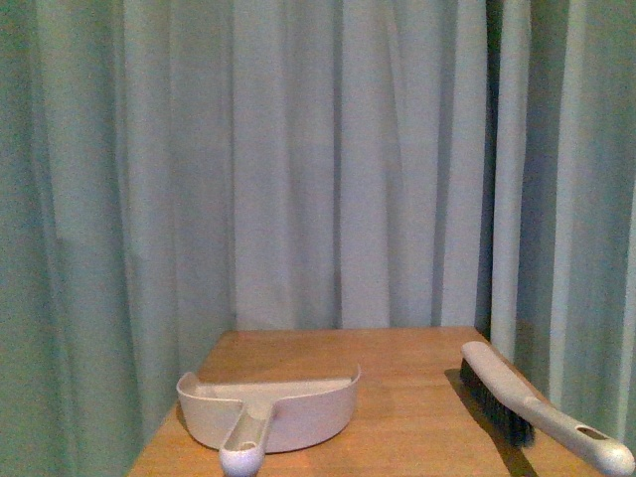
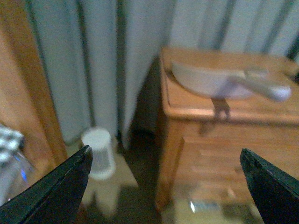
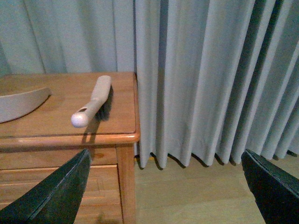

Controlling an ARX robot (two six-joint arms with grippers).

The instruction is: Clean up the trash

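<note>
On the wooden table [image 1: 397,397], near its front left corner, stands a pale dustpan [image 1: 288,402]. Its handle points to the front edge and reaches a little over it. Along the right edge lies a brush [image 1: 517,402] with dark bristles, and its pale handle goes out over the front right corner. The two are well apart, with bare wood between them. Behind the back edge and at both sides hangs a grey-green curtain [image 1: 298,159].

The left gripper [image 2: 164,153] is released: its dark fingers are spread wide with nothing between them. It is off the table, lower than the top, on the side of the left edge. This view is blurred. A small white container [image 2: 99,151] stands on the floor beside the curtain.

The right gripper [image 3: 166,153] is also released and holds nothing. It is low, beyond the front right corner, over the light floor [image 3: 187,191].

Where the trash is, I cannot tell from these views.
</note>
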